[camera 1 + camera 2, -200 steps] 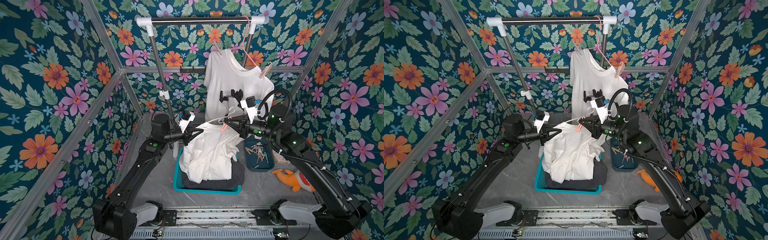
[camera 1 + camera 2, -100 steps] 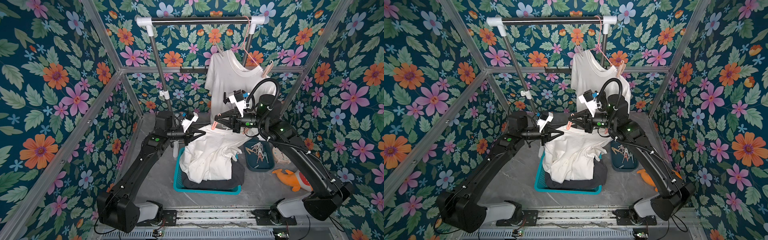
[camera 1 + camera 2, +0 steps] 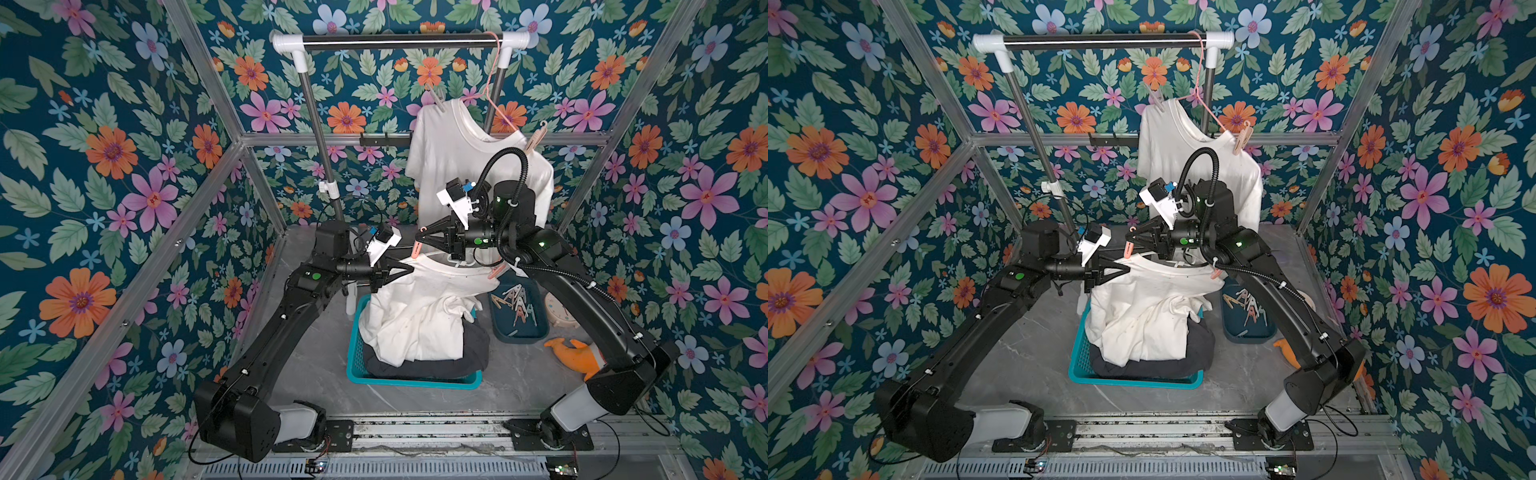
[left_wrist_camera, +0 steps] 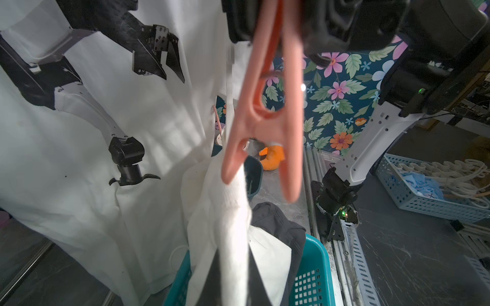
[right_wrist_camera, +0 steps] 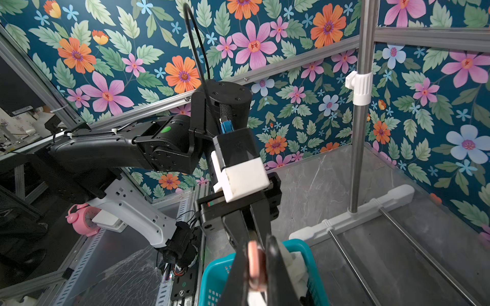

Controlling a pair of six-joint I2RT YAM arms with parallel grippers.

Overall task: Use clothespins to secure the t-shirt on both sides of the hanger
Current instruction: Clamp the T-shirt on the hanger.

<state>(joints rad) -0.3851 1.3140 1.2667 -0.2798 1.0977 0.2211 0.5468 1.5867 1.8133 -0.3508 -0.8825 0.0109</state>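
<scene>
Now the right hand (image 3: 419, 241) has swung its pink peg (image 3: 416, 254) over beside the left hand (image 3: 410, 268), which pinches the shirt (image 3: 415, 316) up so the peg can bite, in both top views; left wrist: peg (image 4: 265, 119) hangs close by shirt (image 4: 228, 212) edge; right wrist: hand (image 5: 254, 278) squeezes peg (image 5: 256, 262).

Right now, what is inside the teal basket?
A dark garment fills the teal basket, with the lower part of the white t-shirt piled on it. Anything beneath the dark cloth is covered.
</scene>
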